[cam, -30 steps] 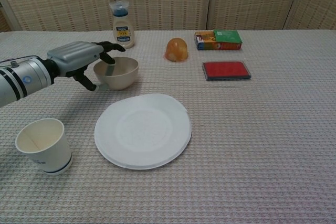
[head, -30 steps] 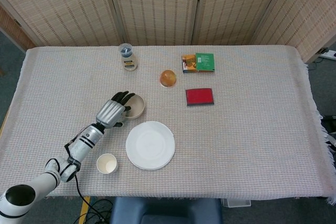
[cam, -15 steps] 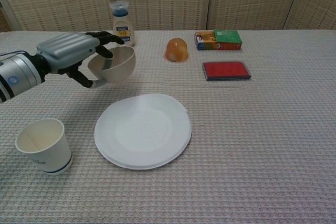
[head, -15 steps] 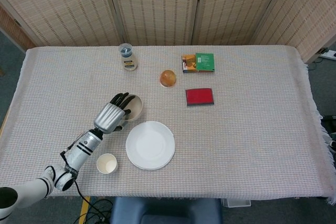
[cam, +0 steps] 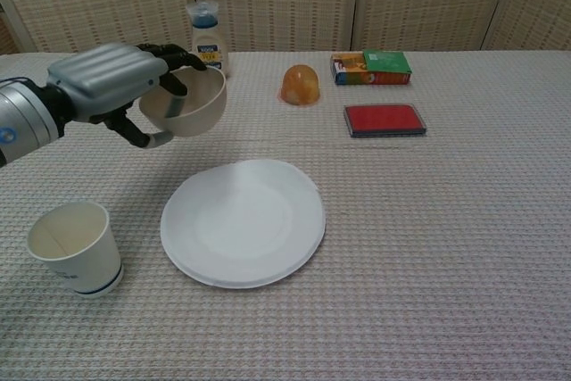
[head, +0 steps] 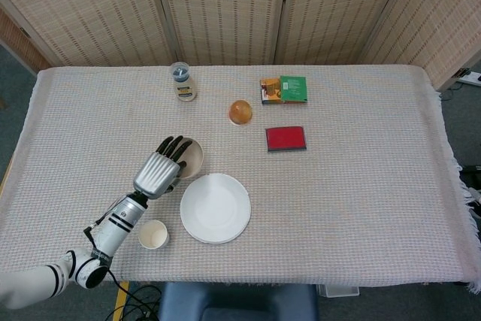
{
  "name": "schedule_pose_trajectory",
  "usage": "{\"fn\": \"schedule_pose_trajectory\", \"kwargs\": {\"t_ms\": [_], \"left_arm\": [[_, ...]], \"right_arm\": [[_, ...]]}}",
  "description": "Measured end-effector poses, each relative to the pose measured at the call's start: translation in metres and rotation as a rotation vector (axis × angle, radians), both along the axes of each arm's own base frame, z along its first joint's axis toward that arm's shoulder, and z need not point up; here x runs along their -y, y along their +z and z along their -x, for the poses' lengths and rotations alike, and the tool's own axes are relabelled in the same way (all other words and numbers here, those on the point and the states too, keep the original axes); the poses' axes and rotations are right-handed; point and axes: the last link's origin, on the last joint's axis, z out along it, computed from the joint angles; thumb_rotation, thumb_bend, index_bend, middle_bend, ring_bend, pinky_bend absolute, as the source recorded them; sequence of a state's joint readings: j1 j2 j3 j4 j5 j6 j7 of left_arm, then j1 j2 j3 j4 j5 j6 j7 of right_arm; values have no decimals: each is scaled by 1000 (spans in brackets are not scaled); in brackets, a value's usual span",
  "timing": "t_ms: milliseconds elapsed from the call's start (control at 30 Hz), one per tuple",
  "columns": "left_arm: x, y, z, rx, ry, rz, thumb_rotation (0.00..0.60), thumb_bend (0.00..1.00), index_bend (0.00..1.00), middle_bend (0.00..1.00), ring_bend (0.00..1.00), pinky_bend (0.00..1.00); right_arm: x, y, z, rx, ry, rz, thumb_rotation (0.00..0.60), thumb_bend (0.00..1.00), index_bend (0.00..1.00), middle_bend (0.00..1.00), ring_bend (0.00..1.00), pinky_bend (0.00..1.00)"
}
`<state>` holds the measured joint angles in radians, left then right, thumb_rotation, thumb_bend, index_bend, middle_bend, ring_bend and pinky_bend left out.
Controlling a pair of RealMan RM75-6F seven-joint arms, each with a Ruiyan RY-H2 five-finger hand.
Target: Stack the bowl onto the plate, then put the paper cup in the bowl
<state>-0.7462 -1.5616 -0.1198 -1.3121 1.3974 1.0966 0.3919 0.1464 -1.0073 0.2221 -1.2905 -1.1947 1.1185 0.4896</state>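
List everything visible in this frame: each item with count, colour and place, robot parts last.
bowl: one, beige, lifted off the table and tilted, behind the plate's left edge.
plate: one, white, near centre-left of the table.
paper cup: one, white, upright, left of the plate.
bottle: one, pale with blue cap, far left.
orange dome-shaped object: one, far centre.
box: one, green and orange, far right of centre.
red flat case: one, in front of the box.
tablecloth: one, light woven.
left hand: one, silver and black, grips the bowl's rim.
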Motion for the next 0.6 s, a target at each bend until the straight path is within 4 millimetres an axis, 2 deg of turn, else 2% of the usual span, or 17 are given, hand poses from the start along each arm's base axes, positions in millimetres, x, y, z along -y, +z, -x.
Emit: {"fn": "schedule_pose_trajectory", "kwargs": {"t_ms": [333, 600], "left_arm": [[12, -14, -8, 2, 35, -10, 600, 363, 649, 134, 0, 137], [24, -21, -17, -32, 31, -27, 600, 363, 649, 134, 0, 137]], "right_arm": [[5, 16, 21, 72, -56, 41, 600, 168, 85, 89, 0, 0], [11, 18, 25, 102, -40, 32, 600, 168, 85, 89, 0, 0]]}}
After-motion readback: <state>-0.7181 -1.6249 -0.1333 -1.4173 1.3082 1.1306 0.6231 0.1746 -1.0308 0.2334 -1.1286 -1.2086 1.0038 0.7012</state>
